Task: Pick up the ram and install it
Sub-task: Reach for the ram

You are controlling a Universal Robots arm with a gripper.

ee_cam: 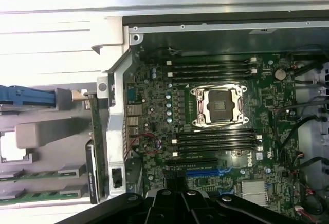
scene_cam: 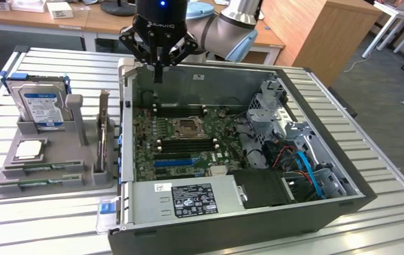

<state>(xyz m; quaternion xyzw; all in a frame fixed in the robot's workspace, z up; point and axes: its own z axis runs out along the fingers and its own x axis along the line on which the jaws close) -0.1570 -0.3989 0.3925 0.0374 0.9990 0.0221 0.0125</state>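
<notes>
I am reading "ROBOTIQ" in white on my black gripper (scene_cam: 158, 77), upper middle of the exterior view.

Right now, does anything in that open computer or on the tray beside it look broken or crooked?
Nothing stands out. The ram sticks sit straight in the grey tray, the motherboard sits square in the case with empty slots, and the shut hand hangs empty above it.

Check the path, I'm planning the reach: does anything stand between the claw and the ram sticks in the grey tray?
Yes. The claw, shut, hangs above the motherboard. Sideways toward the ram sticks stand the case's side wall and the upright expansion card; from above, nothing visible covers the sticks.
</notes>
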